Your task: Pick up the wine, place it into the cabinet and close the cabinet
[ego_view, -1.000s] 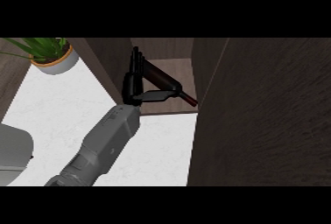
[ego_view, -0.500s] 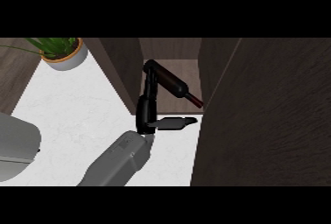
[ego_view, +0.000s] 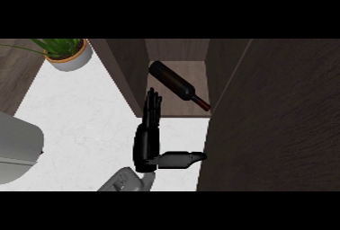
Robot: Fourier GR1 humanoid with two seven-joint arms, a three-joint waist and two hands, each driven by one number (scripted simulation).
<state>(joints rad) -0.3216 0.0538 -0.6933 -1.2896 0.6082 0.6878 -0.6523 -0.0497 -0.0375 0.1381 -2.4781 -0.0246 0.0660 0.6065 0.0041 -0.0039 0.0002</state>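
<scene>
Currently the left robot hand (ego_view: 147,143) holds fingers (ego_view: 154,105) straight, thumb splayed sideways.

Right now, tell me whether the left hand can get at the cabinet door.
Probably yes: the open left hand sits beside the cabinet door, thumb toward it, with nothing between them.

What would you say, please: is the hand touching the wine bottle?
Apart. The head view shows the open hand lower-left of the bottle, a strip of cabinet between them.
</scene>
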